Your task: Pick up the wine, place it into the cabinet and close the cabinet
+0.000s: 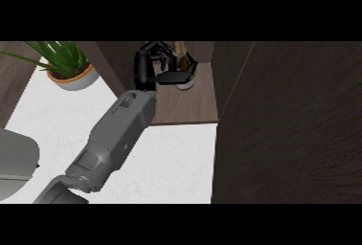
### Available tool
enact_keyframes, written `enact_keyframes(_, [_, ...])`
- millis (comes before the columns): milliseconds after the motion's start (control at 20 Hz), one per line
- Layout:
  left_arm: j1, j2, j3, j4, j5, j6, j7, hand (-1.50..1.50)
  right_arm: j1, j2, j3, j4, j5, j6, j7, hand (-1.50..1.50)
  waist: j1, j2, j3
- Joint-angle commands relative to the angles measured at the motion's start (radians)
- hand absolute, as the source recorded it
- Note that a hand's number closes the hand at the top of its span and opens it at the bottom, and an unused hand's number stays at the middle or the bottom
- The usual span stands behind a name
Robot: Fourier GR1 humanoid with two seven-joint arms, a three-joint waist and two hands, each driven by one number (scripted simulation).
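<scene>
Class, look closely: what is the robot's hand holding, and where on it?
The left hand is curled round the wine bottle at its body, below the neck, inside the cabinet.

A white, faintly marbled counter top is seen from steeply above, filling the middle and lower left of the view. A potted plant with long green leaves in a pale, orange-rimmed pot is set near its upper left corner. Dark brown wood panelling is seen along the left edge. A large dark wood panel occupies the whole right side. At the lower left, 1 rounded grey object is partly cut off by the frame; its nature cannot be told.
</scene>
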Motion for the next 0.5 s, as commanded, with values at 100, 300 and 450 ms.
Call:
enact_keyframes(100, [-0.012, -0.004, 0.072, 0.079, 0.080, -0.055, -0.039, 1.50, -0.005, -0.018, -0.036, -0.051, -0.090, 0.011, 0.022, -1.50, -0.006, 0.003, 0.000])
enact_keyframes(300, [-0.031, -0.005, 0.107, 0.084, 0.121, -0.092, -0.020, 1.50, 0.005, 0.002, -0.013, -0.081, -0.046, -0.011, 0.029, -1.50, 0.002, -0.001, 0.000])
enact_keyframes(450, [-0.015, -0.005, 0.122, 0.133, 0.126, -0.117, -0.072, 1.50, 0.011, -0.004, -0.010, -0.074, -0.076, 0.007, 0.029, -1.50, -0.007, 0.005, 0.000])
